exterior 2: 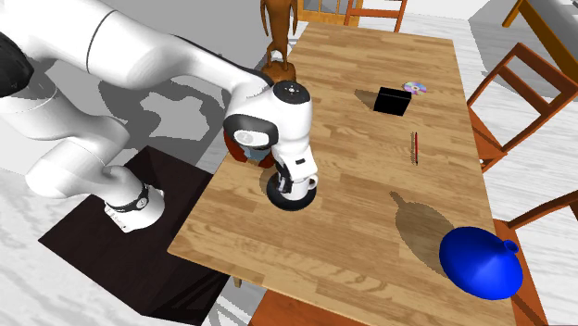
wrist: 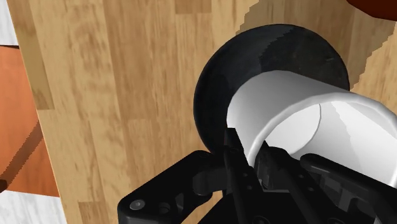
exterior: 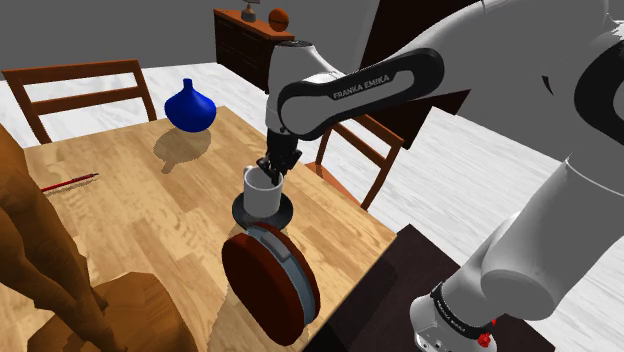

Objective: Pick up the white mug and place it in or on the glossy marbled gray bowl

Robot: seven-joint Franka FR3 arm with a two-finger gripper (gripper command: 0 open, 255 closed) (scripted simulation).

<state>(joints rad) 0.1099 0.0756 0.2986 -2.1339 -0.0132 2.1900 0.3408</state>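
I have the white mug (exterior: 262, 192) standing upright on the wooden table (exterior: 150, 205), its long axis vertical and its open mouth pointing straight up. Its lower part sits inside the rim of the dark grey bowl (exterior: 240, 211), which shows as a ring around the mug's base. From the wrist view I look at a slant into the mug (wrist: 299, 111), with the bowl (wrist: 267, 54) spreading out behind it.

The gripper (exterior: 276, 168) comes down from above onto the mug's rim at its 1 o'clock side in the shoulder view. In the wrist view the gripper (wrist: 249, 159) straddles the wall: one of the fingers (wrist: 233, 149) lies against the outside and the other reaches inside, so they are clamped on the mug's rim.

In the second exterior view the hand covers most of the mug (exterior 2: 298, 188). A small white bump at the mug's 3 o'clock side may be its handle, though I can't be sure from here. The bowl (exterior 2: 282, 201) shows beneath it.

In the shoulder view a brown disc (exterior: 268, 285) with a blue-grey edge stands tilted at 6 o'clock, just beside the bowl. A blue vase (exterior: 190, 106) stands at 11 o'clock, well apart, and a red pen (exterior: 70, 183) lies at 9 o'clock near the table's far edge.
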